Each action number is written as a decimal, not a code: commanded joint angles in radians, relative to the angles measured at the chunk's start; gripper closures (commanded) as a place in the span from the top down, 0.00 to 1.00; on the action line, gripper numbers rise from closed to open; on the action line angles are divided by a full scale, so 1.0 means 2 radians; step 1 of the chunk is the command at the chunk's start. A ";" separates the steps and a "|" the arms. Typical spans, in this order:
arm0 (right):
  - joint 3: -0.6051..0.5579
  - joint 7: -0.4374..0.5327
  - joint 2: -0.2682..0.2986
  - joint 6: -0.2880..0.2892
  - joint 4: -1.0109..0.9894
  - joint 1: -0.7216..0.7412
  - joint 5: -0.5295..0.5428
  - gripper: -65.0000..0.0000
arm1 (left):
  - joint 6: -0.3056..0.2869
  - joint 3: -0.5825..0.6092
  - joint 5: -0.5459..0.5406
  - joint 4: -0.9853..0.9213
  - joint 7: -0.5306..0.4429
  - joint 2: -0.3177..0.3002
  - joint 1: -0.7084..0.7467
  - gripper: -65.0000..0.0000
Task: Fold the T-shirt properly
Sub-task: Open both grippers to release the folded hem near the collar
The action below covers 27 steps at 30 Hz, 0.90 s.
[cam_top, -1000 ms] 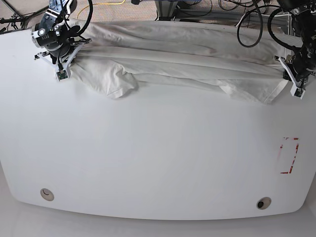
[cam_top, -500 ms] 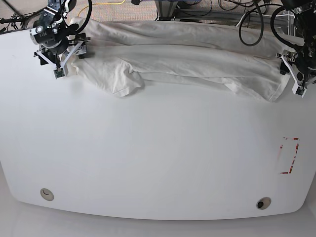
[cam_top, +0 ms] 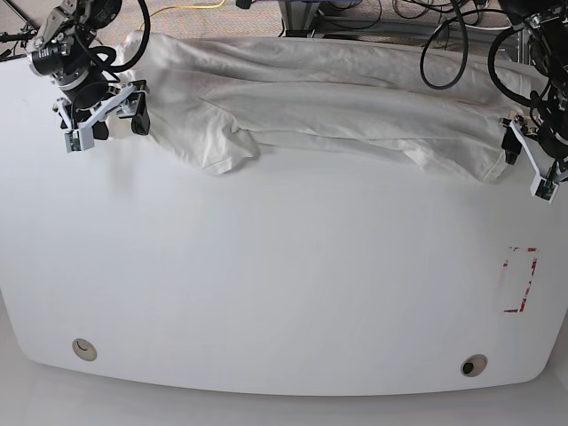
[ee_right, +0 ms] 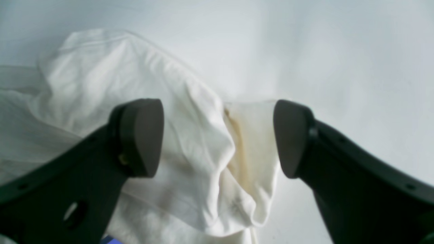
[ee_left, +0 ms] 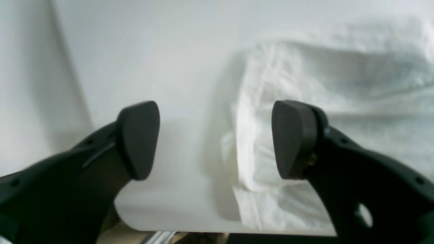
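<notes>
Left wrist: left tool [ee_left: 215,139] spread wide and holding nothing, T-shirt [ee_left: 325,112] edge lying just under its right pad, near the tabletop [ee_left: 152,51] rim. Right wrist: right tool [ee_right: 218,137] equally wide and empty above a bunched cloth corner. Base: shirt strung in a wrinkled band along the far edge; best regrip both ends at matching seams and pull taut before folding.

A large white table [cam_top: 284,293] with rounded corners fills most of the base view. Two round fittings [cam_top: 84,349] are set near its front edge, and a red rectangular outline [cam_top: 520,280] is marked toward one side. Beyond the far edge, black cables [cam_top: 399,11], a yellow cable [cam_top: 191,7] and a metal frame [cam_top: 302,16] are seen on a grey floor.
</notes>
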 commanded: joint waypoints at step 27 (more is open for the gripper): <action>-0.056 0.015 0.005 0.003 0.004 -0.028 -0.039 0.74 | 0.001 -0.024 0.023 -0.200 -0.081 0.022 -0.065 0.75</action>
